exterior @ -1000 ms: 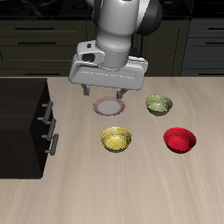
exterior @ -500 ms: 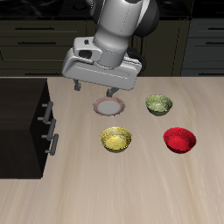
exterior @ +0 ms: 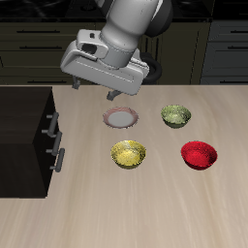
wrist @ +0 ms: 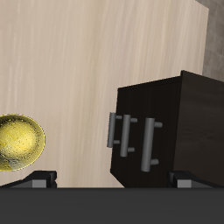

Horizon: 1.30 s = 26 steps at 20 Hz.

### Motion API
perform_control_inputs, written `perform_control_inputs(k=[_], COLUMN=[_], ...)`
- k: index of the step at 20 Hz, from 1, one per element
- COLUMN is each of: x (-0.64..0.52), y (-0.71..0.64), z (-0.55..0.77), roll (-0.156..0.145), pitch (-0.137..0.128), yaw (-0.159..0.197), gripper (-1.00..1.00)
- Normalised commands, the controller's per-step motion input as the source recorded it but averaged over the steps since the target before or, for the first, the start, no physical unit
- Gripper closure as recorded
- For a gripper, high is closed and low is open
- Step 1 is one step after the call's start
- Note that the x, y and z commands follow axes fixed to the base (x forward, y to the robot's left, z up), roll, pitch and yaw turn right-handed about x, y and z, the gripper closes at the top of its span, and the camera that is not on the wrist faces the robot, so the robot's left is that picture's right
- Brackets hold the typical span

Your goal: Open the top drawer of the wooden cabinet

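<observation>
The wooden cabinet stands at the table's edge, nearly black, with its drawers shut. The top drawer's silver handle sits above the lower drawer's handle. My gripper is open and empty. It hangs tilted in the air above the table, beside the cabinet's front and behind the bowls, touching nothing. In the wrist view the cabinet shows its front with the stacked handles; the top drawer's handle is the longest one. My gripper shows wide-set fingertips with nothing between them.
Several dishes sit on the table: a white-pink plate below my gripper, an olive bowl, a yellow one and a red one. Dark kitchen cupboards line the back.
My gripper has moved toward the cabinet and a little higher and farther back, tilting as it went. It stays open. The cabinet and bowls have not moved.
</observation>
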Motion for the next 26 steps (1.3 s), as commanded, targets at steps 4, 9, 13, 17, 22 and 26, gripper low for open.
perform_control_inputs(k=[4,9,13,17,22,26], x=[-0.03,-0.09,-0.02,-0.07,0.03,0.01], y=[-0.1,-0.22,-0.11,-0.14,-0.05,0.0], z=[0.02,0.03,-0.01,-0.03,-0.11,-0.15], roll=[-0.056,-0.104,-0.035,-0.105,0.001,-0.005], pitch=[0.009,-0.026,0.002,-0.022,0.01,0.005], yaw=[-0.024,-0.01,0.01,0.041,0.016,0.025], gripper=[-1.0,-1.0,-1.0,-1.0,-1.0,-1.0])
